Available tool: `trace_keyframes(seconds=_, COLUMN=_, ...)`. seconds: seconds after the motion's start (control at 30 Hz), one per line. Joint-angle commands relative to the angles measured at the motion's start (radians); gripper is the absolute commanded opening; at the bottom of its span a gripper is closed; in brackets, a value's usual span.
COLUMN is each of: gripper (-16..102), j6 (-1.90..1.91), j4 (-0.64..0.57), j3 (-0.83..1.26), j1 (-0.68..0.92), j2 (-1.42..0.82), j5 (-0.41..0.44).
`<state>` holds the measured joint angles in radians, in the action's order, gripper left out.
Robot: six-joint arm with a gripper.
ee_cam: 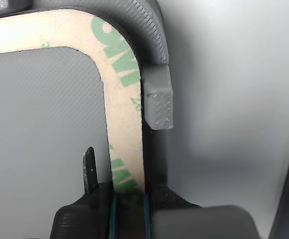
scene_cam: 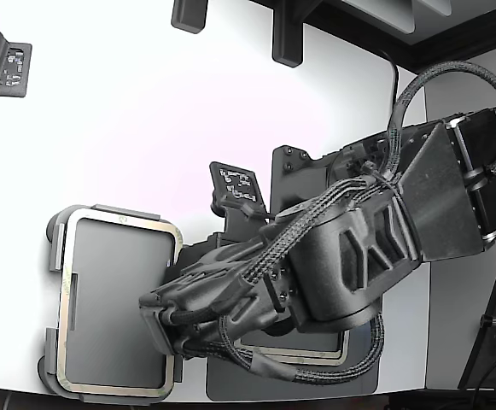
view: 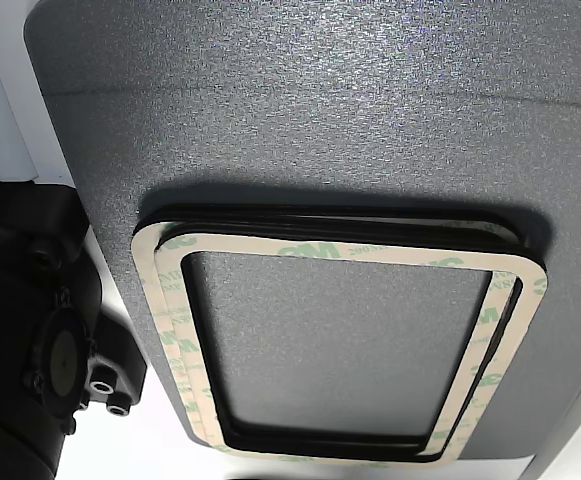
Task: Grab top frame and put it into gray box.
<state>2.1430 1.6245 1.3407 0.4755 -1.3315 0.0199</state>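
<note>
The top frame point(scene_cam: 124, 224) is a thin beige ring lying flat inside the gray box point(scene_cam: 115, 299) at the exterior view's lower left. In the wrist view the frame's strip point(ee_cam: 127, 124) with green print runs along the gray box wall point(ee_cam: 156, 45), just inside a raised tab point(ee_cam: 159, 102). My gripper point(scene_cam: 164, 320) reaches in from the right to the frame's right side. Close up, the gripper point(ee_cam: 124, 186) straddles the strip. A thin finger point(ee_cam: 90, 172) stands on the inner side with a small gap to the strip's edge, so the jaws look open.
A darker mat point(scene_cam: 256, 384) lies under my arm with another beige frame point(scene_cam: 303, 348) on it. The other view shows that mat point(view: 320, 100) carrying stacked frames point(view: 340, 250). A black tagged block point(scene_cam: 239, 184) stands behind the arm. Black fixtures point(scene_cam: 4, 64) sit at the table's far edge.
</note>
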Motion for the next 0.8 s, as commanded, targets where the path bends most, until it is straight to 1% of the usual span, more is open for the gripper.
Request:
trace_keyframes(seconds=0.0, gripper=83, j6=0.017, j4=-0.011, j3=-0.003, j1=-0.008, j2=-0.037, j5=0.012)
trace_keyframes(seconds=0.03, gripper=98, j6=0.017, j4=-0.017, j3=0.0, j1=-0.008, j2=-0.043, j5=0.014)
trace_keyframes(seconds=0.07, gripper=100, j6=0.014, j4=-0.025, j3=0.006, j1=-0.008, j2=-0.049, j5=0.014)
trace_keyframes(seconds=0.3, gripper=100, j6=-0.011, j4=-0.075, j3=0.015, j1=-0.008, j2=-0.077, j5=0.038)
trace_keyframes(seconds=0.37, gripper=100, j6=-0.02, j4=-0.109, j3=0.009, j1=-0.008, j2=-0.077, j5=0.058)
trace_keyframes(seconds=0.47, gripper=100, j6=-0.035, j4=-0.118, j3=-0.017, j1=-0.009, j2=-0.081, j5=0.078)
trace_keyframes(seconds=0.57, gripper=100, j6=-0.064, j4=-0.121, j3=-0.037, j1=-0.011, j2=-0.115, j5=0.135)
trace_keyframes(seconds=0.7, gripper=100, j6=-0.342, j4=-0.17, j3=0.017, j1=-0.012, j2=-0.202, j5=0.247)
trace_keyframes(seconds=0.77, gripper=100, j6=-0.48, j4=-0.206, j3=0.055, j1=-0.018, j2=-0.253, j5=0.325)
